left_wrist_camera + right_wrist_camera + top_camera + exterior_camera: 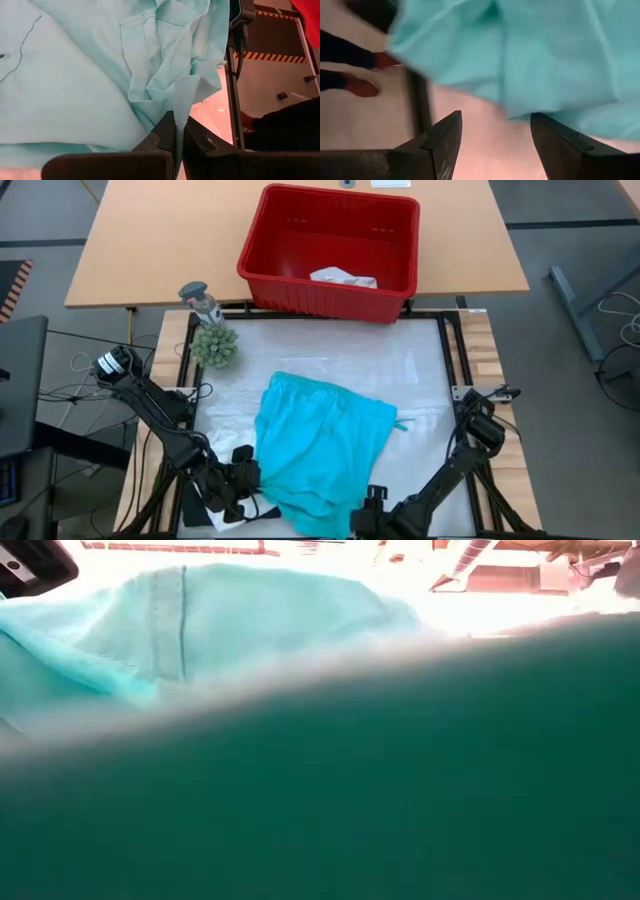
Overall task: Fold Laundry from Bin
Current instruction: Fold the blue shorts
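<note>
A teal garment of the laundry lies spread on the white mat in the middle of the table; it also fills the low view. My left gripper is at the garment's near-left edge, shut on it. My right gripper is open, pointing steeply down at the garment's near edge, and the cloth lies just ahead of its fingertips. In the high view the right gripper is at the near-right side of the garment. A white garment lies in the red bin at the far side. My left gripper pinches a gathered edge of the teal garment between its two shut fingers, slanting down from the table's near-left side. Bunched folds run from the fingers into the garment, and the rest of the garment lies on the mat. How many layers are pinched does not show.
A small green plant with a grey-headed spray bottle beside it stands at the mat's far-left corner. The mat's black frame borders it. A person's feet show on the floor beyond the table's near edge.
</note>
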